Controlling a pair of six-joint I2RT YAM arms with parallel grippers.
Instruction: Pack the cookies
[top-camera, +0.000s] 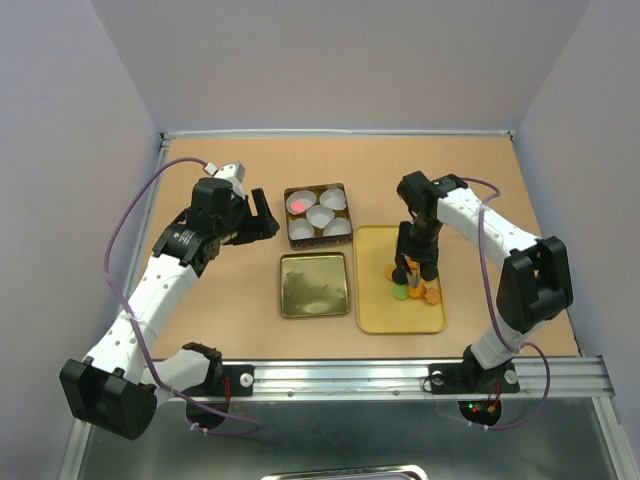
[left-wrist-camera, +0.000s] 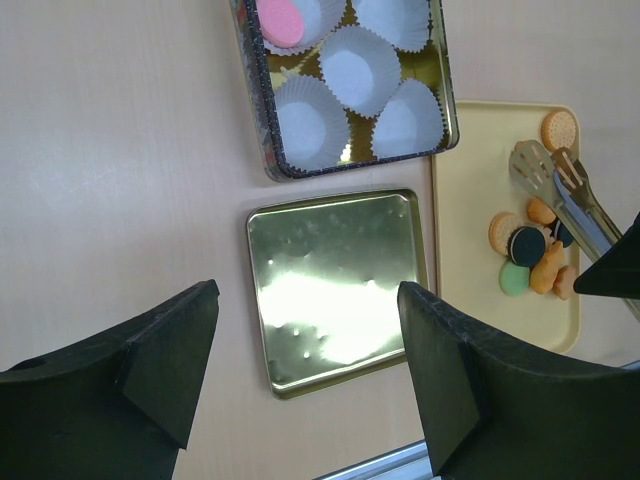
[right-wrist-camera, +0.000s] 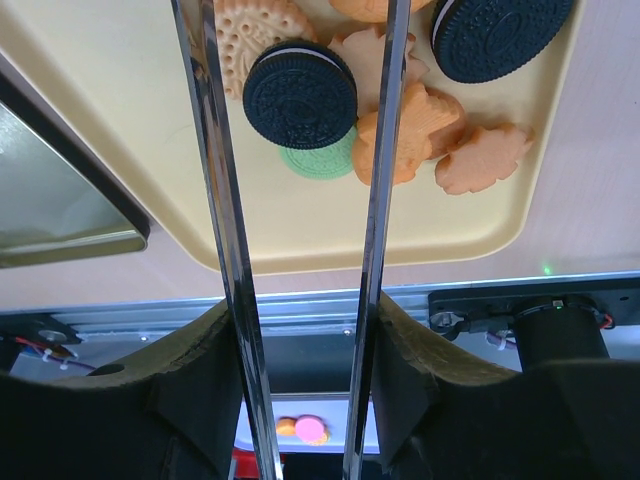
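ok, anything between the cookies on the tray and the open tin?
Nothing visible. The tin is open, four liners empty; the lid lies flat beside the tray, likely too low to block lifted cookies.

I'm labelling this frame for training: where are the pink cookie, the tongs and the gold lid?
pink cookie (left-wrist-camera: 280, 22), left wrist view, top face.
tongs (left-wrist-camera: 532, 160), left wrist view, scalloped tip.
lid (left-wrist-camera: 340, 290), left wrist view, centre of its inside.

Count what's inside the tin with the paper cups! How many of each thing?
White paper cups: 5
Pink cookie: 1
Total: 6
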